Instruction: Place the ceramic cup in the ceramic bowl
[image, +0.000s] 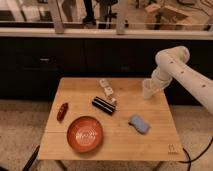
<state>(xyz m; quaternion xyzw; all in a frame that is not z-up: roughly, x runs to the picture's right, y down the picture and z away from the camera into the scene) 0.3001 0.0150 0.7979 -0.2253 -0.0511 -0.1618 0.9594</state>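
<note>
Wooden table (115, 145) before a dark counter, with the bowl (85, 133) at its front left. The cup (147, 92) is by the back right edge, well apart from the bowl and right at the gripper (149, 87). Whether the gripper has hold of it cannot be told.

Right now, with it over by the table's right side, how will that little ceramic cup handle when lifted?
The ceramic cup, at the pincer by the table's right edge, looks rigid and probably light, being far smaller than the ceramic bowl. Its plain cylindrical wall may be slippery, and it could roll if tipped. Dropped, ceramic likely chips.
</note>
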